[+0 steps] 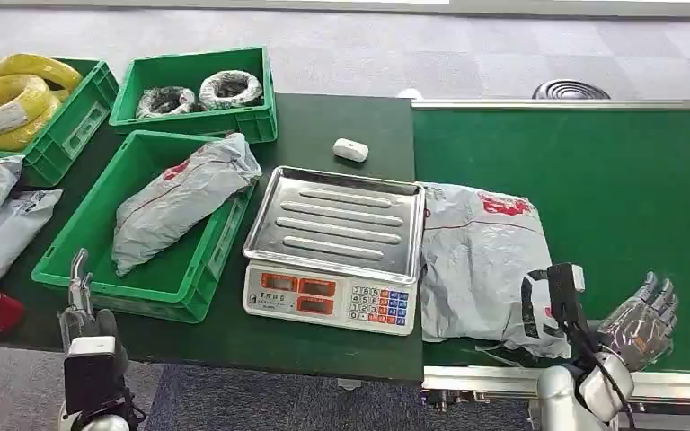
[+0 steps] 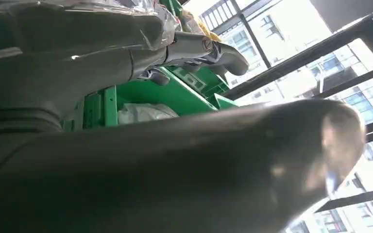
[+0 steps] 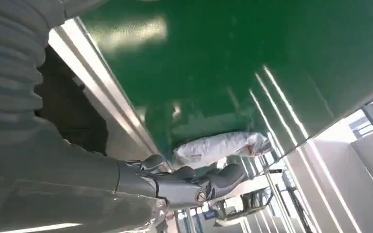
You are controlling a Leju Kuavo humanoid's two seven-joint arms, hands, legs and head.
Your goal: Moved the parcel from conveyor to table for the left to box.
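Head view: the parcel (image 1: 481, 265), a grey mailer, lies on the green conveyor (image 1: 620, 189) just beside the scale (image 1: 334, 247), its near end at the belt's near edge; the belt beyond the parcel is bare green. Right hand (image 1: 642, 319) hovers apart from the parcel, away from the scale, fingers spread, holding nothing. Left hand (image 1: 79, 292) sits at the near rim of the near crate (image 1: 148, 287), beside the scale; it holds nothing. Three green crates show; one bagged parcel (image 1: 180, 199) lies in the near crate. Left wrist view: left hand (image 2: 194, 51) fingers extended beside a green crate wall (image 2: 175, 92). Right wrist view: right hand (image 3: 184, 182) empty, parcel (image 3: 218, 147) beyond its fingers (image 3: 226, 175).
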